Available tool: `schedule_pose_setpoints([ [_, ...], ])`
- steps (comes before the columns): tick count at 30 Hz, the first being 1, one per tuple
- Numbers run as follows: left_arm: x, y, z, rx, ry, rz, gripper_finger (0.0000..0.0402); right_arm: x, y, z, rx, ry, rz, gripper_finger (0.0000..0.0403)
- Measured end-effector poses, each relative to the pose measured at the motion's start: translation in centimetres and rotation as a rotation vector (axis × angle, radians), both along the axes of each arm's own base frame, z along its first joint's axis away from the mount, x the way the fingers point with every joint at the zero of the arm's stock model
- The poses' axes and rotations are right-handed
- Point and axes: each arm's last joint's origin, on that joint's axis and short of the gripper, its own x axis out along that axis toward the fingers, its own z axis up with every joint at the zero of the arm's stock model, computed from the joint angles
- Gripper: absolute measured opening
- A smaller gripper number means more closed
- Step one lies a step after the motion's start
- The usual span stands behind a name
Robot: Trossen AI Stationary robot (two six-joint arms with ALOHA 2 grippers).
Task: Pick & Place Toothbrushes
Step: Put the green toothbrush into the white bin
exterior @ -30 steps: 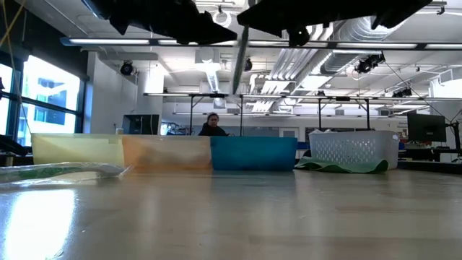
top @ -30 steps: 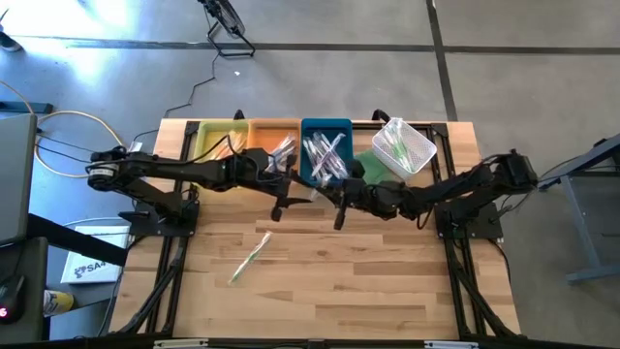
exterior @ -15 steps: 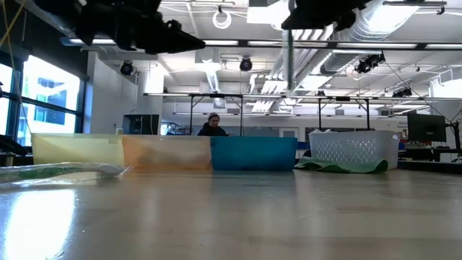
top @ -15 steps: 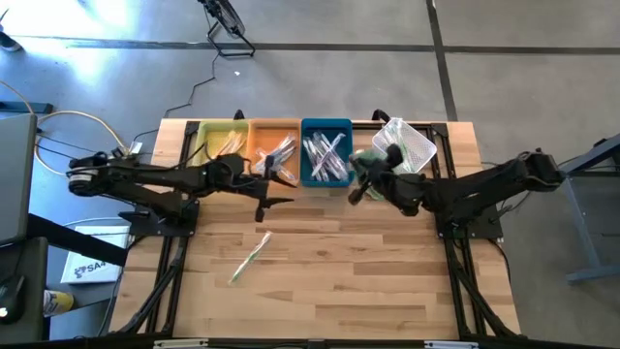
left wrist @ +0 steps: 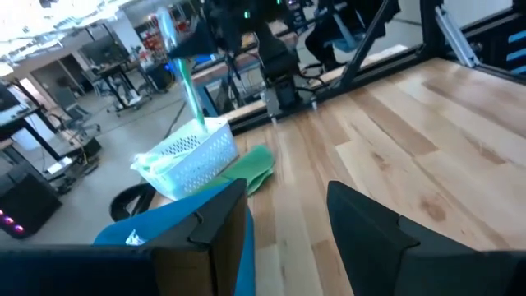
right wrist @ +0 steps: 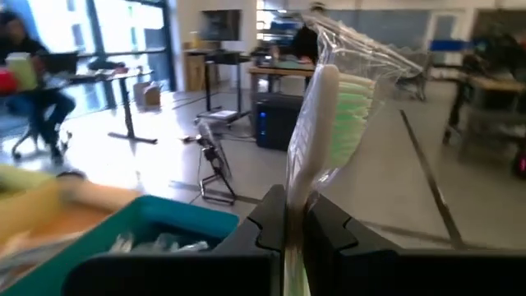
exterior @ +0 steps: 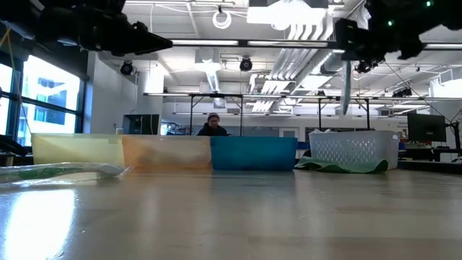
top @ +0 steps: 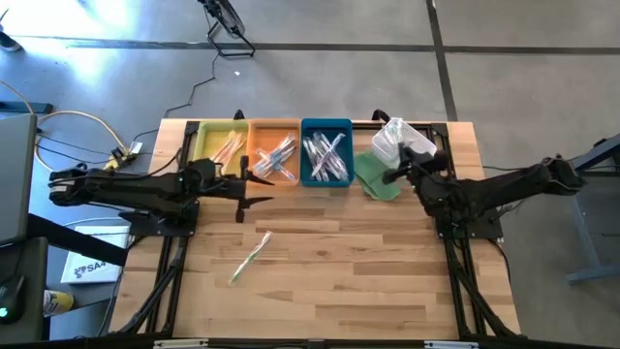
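Right gripper (top: 390, 176) has swung from over the blue tray (top: 325, 126) toward 3 o'clock and now hangs above the white mesh basket (top: 418, 147). Its fingers are clamped tight on a wrapped green toothbrush (right wrist: 316, 140), which hangs vertically in the low view, so my read is it's mid-carry with the drop next. Left gripper (top: 254, 190) has pulled back from the table centre toward 9 o'clock, jaws spread, holding nothing, parked in front of the orange tray (top: 274, 126). Counts: three trays, with the yellow tray (top: 207, 138) at 9 o'clock of the orange one, each holding several toothbrushes, too tangled to count; one basket with a few more inside; one cloth; one loose toothbrush (top: 248, 258) lying on the table (top: 387, 281) toward 6 o'clock, well apart from both grippers. One person (exterior: 211, 126) far behind the trays.
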Motion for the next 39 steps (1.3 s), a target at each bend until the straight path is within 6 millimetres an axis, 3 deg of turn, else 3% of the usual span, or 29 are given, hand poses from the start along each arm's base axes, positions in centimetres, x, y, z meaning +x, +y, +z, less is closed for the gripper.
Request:
schedule_pose_setpoints([
  [8, -0.8, -0.1, 0.7, 0.016, -0.054, -0.001, 0.0164, -2.2, -2.3, -3.2, 0.026, -0.056, -0.160, 0.0010],
  [20, -0.8, -0.1, 0.6, 0.006, -0.043, -0.002, 0.0164, -2.9, -5.5, -4.0, 0.081, -0.045, -0.224, 0.0010],
  [33, -0.8, -0.1, 0.4, 0.004, -0.024, 0.004, 0.0164, -4.4, -7.3, -6.5, 0.319, -0.080, -0.243, 0.0011],
  [39, -0.8, -0.1, 0.4, 0.004, -0.024, 0.007, 0.0164, -4.6, -7.8, -6.7, 0.362, -0.091, -0.223, 0.0046],
])
